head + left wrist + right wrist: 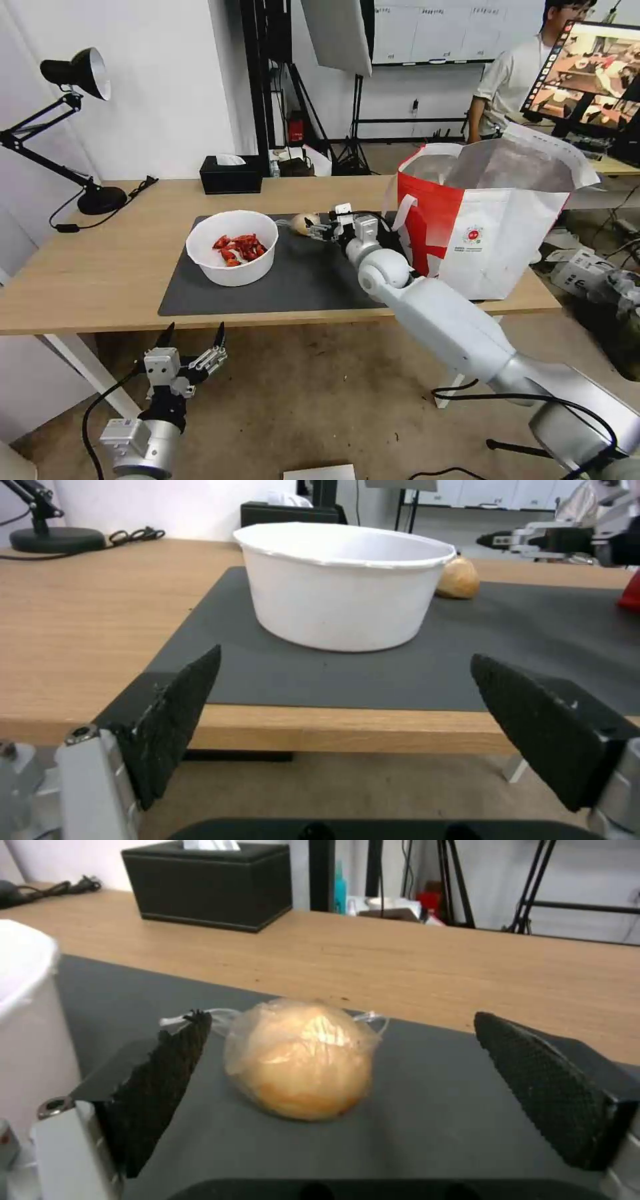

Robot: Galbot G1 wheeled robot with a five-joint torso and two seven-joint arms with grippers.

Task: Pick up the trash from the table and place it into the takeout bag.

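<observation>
Right gripper: jaws wide apart, flanking the plastic-wrapped lump on the table's mat.
Left gripper: jaws spread, below table edge.
Risk: thin wrap could slip; lump rolls toward bowl.

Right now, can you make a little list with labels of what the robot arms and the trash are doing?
right gripper: open, fingers either side of the wrapped lump, not squeezing it
wrapped lump: lying on the dark mat
left gripper: open, low in front of the table
bowl: on the mat, red scraps inside
takeout bag: standing open on the table's right end
</observation>
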